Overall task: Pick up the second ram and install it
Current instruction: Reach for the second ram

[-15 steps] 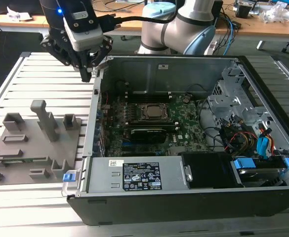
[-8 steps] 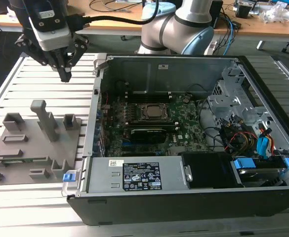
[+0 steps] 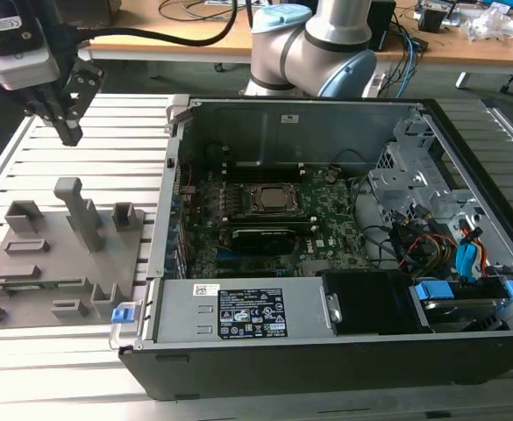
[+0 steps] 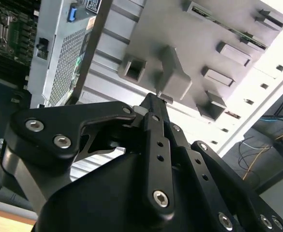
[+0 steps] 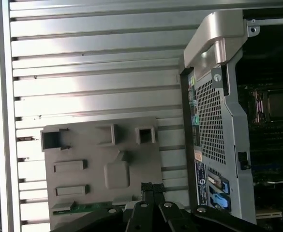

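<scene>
**A:** Where is the ram?

**B:** The first wrist view shows one ram (image 5: 85, 208), a thin green stick lying in a slot along one edge of the grey tray (image 5: 83, 145). The second wrist view shows that slot as a narrow green edge. In the exterior view I cannot make it out.

**A:** And the gripper?

**B:** The gripper (image 3: 67, 132) hangs in the air above the tray at the exterior view's left, touching nothing. Its jaws are closed tip to tip with nothing held, and both wrist views show this close up.

**A:** Anything in the way?

**B:** In both wrist views the gripper's own black body covers part of the tray, and in the first it hides one end of the ram. One tall post (image 3: 79, 210) stands up from the tray below the jaws.

**A:** What else is around?

**B:** One open case (image 3: 326, 368) sits just beside the tray, on the exterior view's right, with one motherboard (image 3: 326, 219) inside it. Both rest on the slatted surface (image 3: 107, 114). One blue latch (image 3: 124, 311) sits at the case's near corner, and the arm (image 3: 326, 35) rises on the far side
</scene>
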Action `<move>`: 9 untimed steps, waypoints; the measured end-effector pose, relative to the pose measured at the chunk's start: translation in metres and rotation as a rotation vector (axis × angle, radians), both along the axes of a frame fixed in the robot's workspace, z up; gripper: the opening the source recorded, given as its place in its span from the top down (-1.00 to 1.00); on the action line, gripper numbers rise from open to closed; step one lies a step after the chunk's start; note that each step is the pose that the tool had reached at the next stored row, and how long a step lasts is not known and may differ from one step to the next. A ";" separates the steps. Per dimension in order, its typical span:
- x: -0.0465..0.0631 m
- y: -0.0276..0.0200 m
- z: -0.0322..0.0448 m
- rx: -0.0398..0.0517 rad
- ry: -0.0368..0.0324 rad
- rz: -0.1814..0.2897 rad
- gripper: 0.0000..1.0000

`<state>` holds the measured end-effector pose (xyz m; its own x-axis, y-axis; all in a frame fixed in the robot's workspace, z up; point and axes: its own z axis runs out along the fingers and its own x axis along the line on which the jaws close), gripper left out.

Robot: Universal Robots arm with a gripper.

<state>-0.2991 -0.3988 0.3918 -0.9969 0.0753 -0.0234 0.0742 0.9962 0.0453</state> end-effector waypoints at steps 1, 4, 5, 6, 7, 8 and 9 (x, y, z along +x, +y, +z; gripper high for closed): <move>-0.004 0.0000 -0.0001 0.0001 0.0000 0.000 0.79; -0.012 0.0000 -0.0002 0.0000 0.0000 0.000 0.79; -0.015 0.0000 -0.0003 0.0001 0.0000 0.000 0.79; -0.017 0.0000 -0.0003 0.0000 0.0000 0.000 0.79; -0.021 0.0000 -0.0004 0.0000 0.0000 0.000 0.79; -0.025 0.0000 -0.0004 0.0001 0.0000 0.000 0.79; -0.028 0.0000 -0.0005 0.0000 0.0000 0.000 0.79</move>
